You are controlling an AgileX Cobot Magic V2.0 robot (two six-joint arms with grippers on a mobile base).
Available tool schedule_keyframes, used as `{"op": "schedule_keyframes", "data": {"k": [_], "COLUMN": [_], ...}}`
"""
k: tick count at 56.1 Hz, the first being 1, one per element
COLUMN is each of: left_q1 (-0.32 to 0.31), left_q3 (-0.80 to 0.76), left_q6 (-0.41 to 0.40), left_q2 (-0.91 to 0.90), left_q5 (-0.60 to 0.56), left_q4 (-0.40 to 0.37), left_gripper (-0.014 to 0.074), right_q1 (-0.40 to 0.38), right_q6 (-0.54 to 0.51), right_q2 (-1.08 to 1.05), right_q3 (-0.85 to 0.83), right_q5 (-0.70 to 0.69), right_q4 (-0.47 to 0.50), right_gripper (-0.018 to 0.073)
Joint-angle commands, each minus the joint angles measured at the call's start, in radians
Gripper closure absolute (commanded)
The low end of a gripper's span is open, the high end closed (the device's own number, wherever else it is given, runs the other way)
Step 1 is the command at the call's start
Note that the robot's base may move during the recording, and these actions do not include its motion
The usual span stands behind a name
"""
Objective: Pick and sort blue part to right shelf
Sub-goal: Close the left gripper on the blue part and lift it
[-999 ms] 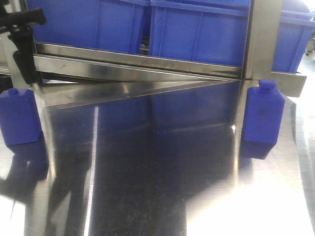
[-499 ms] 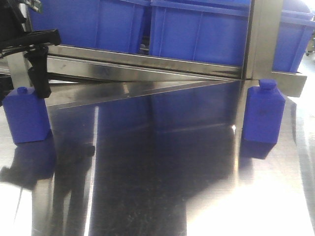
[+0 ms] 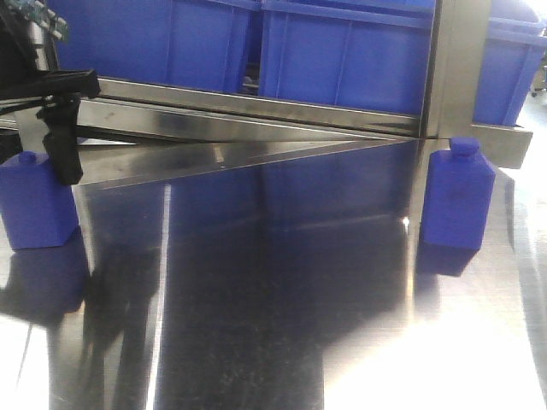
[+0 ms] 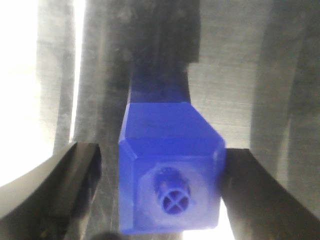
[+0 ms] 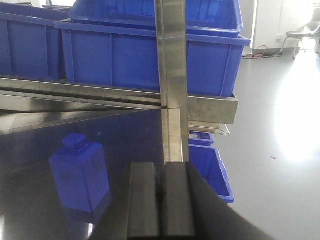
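A blue square bottle [image 3: 34,203] stands upright at the far left of the steel table. In the left wrist view I see it [image 4: 170,165] from above, cap towards the camera. My left gripper [image 4: 161,151] is open and straddles it. The right finger [image 4: 250,190] touches the bottle's side, and a gap shows between the left finger [image 4: 65,190] and the bottle. In the front view that gripper [image 3: 61,145] hangs over the bottle's right shoulder. A second blue bottle [image 3: 459,195] stands at the right by the steel post, also in the right wrist view [image 5: 80,172]. My right gripper [image 5: 161,200] is shut and empty, to the right of it.
Blue crates [image 3: 342,51] sit on a steel shelf rail [image 3: 256,107] behind the table [image 3: 273,299]. An upright steel post [image 3: 453,68] stands at the right, just ahead of my right gripper [image 5: 172,75]. A blue bin [image 5: 210,170] sits on the floor beyond the table's right edge.
The left bottle slid a little right with the left gripper, then back left. The left gripper came down and in over it. The right bottle has not moved.
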Motion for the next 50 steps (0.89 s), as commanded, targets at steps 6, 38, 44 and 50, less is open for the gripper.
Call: {"op": "schedule_keyframes", "data": {"k": [6, 38, 44, 50], "left_q1": [-0.007, -0.007, -0.009, -0.028], "left_q3": [0.012, -0.001, -0.009, -0.009], "left_q6": [-0.01, 0.014, 0.051, 0.075], "left_q2": [-0.045, -0.015, -0.049, -0.124], "left_q5": [-0.08, -0.019, -0.011, -0.011], "left_q4": [0.001, -0.001, 0.008, 0.092], "left_gripper": [0.0092, 0.0264, 0.0264, 0.0264], "right_q1": [-0.004, -0.004, -0.004, -0.004], "right_q6": [-0.002, -0.002, -0.002, -0.002], "right_q2": [-0.017, -0.017, -0.017, -0.017], "right_q3": [-0.008, -0.008, -0.008, -0.008], "right_q5": [-0.087, -0.087, -0.087, -0.087], "right_q4": [-0.002, -0.002, -0.002, -0.002], "right_gripper": [0.0515, 0.0515, 0.0515, 0.0515]}}
